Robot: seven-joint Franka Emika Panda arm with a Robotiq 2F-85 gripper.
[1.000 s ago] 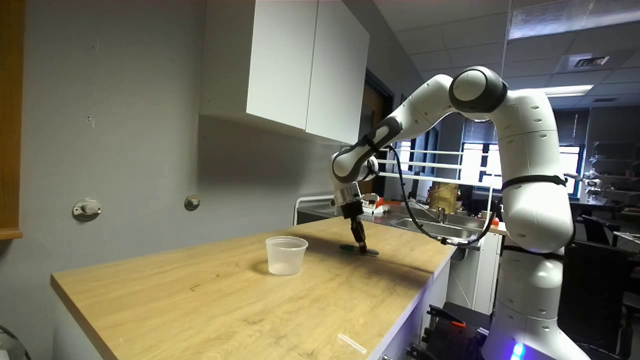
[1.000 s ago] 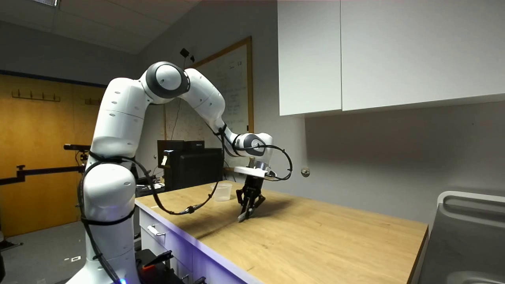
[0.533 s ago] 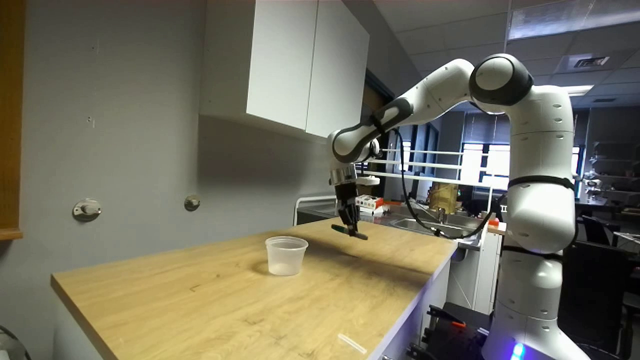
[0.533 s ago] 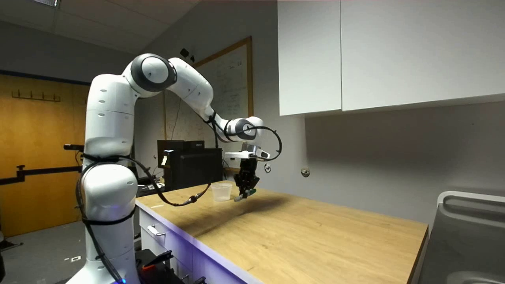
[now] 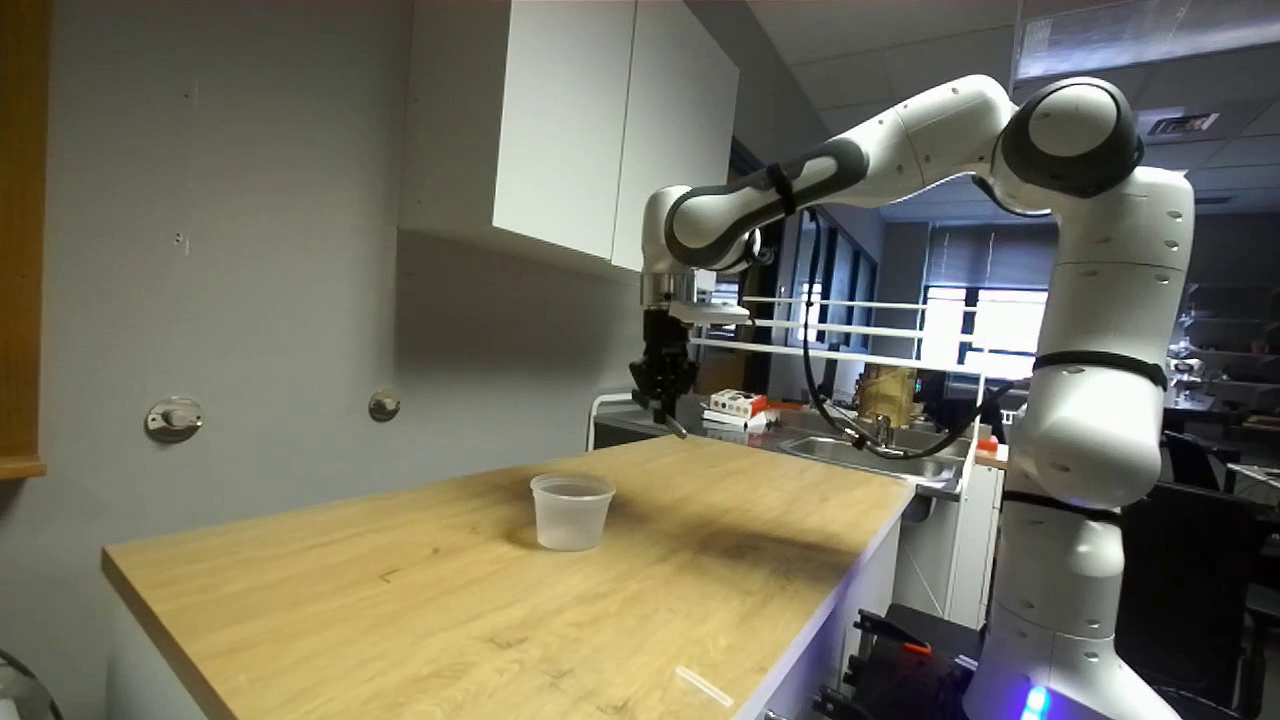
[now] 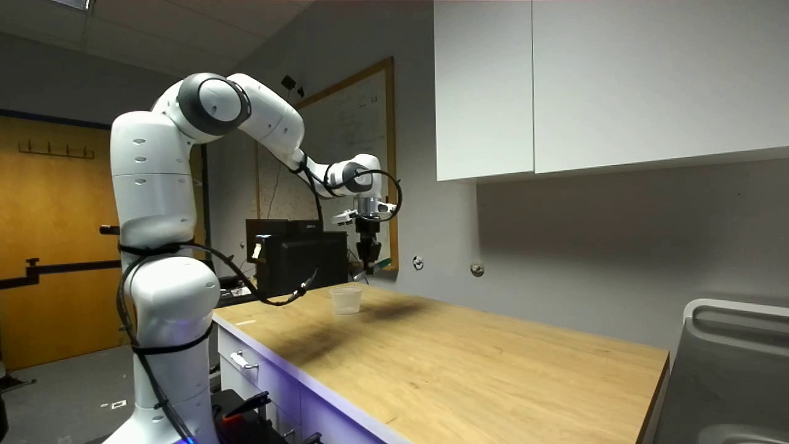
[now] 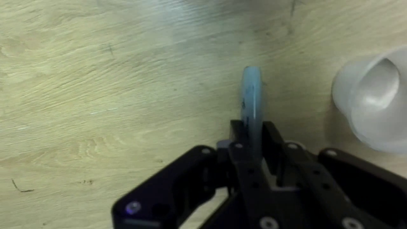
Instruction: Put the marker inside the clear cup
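Both fingers of the gripper [image 7: 253, 126] are clamped on the marker [image 7: 251, 92], whose pale gray end is pointed toward the top of the wrist view, near the middle; the dark, blurred grip itself can hardly be made out in detail. In an exterior view, the marker is held slanting above the wooden tabletop [image 6: 493, 357], green end up and to the right. The clear cup [image 7: 370, 109], cut off by the right edge of the wrist view, is seen upright on the tabletop, below and left of the gripper, in both exterior views. White cabinets [image 6: 604, 86] are mounted at the upper right of an exterior view.
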